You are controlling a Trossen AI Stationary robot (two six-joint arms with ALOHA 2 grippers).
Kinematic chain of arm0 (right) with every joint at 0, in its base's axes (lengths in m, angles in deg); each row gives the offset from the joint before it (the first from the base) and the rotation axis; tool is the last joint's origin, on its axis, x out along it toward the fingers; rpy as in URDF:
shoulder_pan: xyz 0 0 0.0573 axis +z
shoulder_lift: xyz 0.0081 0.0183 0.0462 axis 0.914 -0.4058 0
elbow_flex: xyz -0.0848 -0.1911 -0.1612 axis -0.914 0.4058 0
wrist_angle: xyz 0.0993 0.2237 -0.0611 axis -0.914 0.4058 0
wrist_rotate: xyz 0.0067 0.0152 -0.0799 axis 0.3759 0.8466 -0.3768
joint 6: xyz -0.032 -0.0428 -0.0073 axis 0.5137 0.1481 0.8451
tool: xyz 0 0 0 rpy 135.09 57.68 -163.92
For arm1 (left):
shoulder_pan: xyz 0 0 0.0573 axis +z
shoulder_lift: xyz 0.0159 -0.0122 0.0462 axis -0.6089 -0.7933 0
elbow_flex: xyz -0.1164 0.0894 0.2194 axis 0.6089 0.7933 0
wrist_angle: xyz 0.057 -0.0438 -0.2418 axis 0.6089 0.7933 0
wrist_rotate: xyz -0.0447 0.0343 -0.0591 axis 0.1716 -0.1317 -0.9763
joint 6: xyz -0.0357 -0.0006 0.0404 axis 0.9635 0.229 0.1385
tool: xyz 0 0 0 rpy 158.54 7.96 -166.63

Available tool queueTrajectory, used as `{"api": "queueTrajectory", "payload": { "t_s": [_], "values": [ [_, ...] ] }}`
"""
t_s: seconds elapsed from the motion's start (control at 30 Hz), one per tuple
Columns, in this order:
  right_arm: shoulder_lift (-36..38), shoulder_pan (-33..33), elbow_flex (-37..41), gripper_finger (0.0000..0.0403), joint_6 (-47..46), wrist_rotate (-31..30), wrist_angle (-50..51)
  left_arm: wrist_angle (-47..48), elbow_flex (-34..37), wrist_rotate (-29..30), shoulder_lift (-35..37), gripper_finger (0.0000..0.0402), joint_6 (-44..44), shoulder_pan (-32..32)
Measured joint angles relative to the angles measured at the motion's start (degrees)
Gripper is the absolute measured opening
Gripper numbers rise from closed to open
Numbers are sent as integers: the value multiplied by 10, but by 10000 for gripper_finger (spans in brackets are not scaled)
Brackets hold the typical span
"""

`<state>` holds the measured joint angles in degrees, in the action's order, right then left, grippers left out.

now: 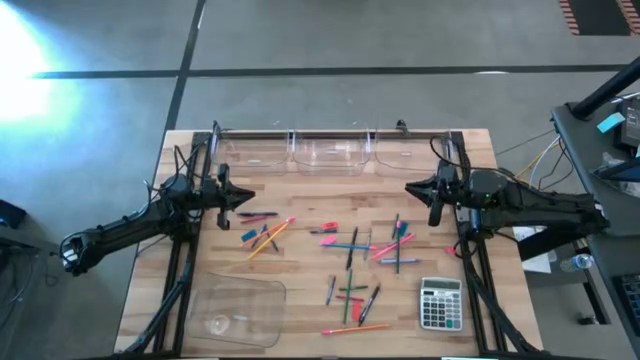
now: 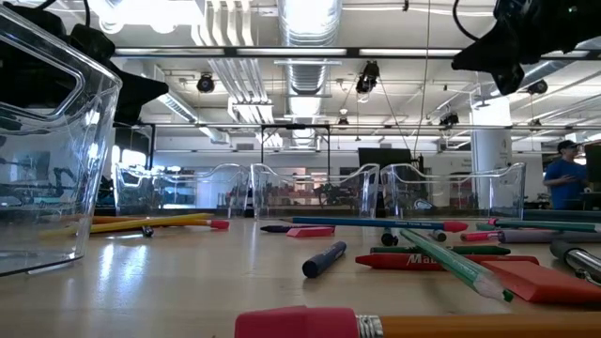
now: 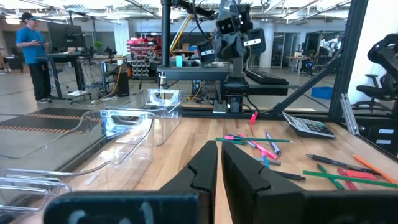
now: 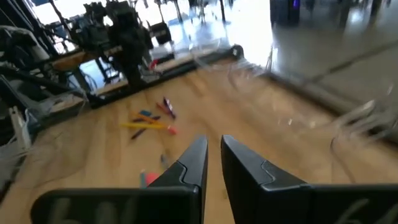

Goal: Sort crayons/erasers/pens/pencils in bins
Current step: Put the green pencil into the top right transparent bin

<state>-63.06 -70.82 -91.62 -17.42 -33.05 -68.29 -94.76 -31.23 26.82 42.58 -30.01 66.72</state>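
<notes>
The butcher-block wooden table (image 1: 300, 270) carries everything. Largest of the containers is the shallow clear plastic tray with rounded corners (image 1: 232, 310), at the near left corner; nothing can be made out inside it. Along the far edge stand three small clear rectangular tubs in a row (image 1: 330, 150), and in the low view all three look empty, with only the room showing through their walls.

None of the stationery is in a container. The grey calculator (image 1: 441, 303) lies flat near the right front corner. The long thin orange and pink pencils (image 1: 268, 236) lie in a small cluster at left-centre, just in front of the left gripper, with more at the front edge. Slim dark pens (image 1: 351, 250) lie crossed among green and red crayons (image 1: 350, 295) in the middle and right of the table. A small pink eraser block (image 1: 328, 240) lies between the two clusters.

The left gripper (image 1: 247, 196) hovers above the table's left side, near the pencil cluster, fingers pressed together and holding nothing. The right gripper (image 1: 412, 187) hovers over the right side, behind the scattered pens, its fingers (image 4: 193, 163) a narrow slit apart, gripping nothing.
</notes>
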Motion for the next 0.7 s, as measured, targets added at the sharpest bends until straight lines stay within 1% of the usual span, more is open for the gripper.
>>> {"api": "queueTrajectory", "payload": {
  "t_s": [0.07, 0.17, 0.3, 0.37, 0.57, 0.63, 0.7],
  "values": [
    [-18, 18, -17, 38, -43, 6, 22, 0, 0, 0, 0, 10, 0, 0],
    [-41, 68, -26, 38, -69, 21, 25, 0, 0, 0, 0, 10, 0, 0],
    [-69, 133, -25, 38, -123, -19, 41, 0, 0, 0, 0, 10, 0, 0],
    [-84, 156, -23, 38, -160, -27, 63, 0, 0, 0, 0, 10, 0, 0],
    [-128, 199, -22, 38, -277, -32, 132, 0, 0, 0, 0, 10, 0, 0],
    [-142, 210, -20, 38, -292, -31, 143, 0, 0, 0, 0, 10, 0, 0],
    [-152, 222, -23, 38, -301, -32, 134, 0, 0, 0, 0, 10, 0, 0]
  ]
}}
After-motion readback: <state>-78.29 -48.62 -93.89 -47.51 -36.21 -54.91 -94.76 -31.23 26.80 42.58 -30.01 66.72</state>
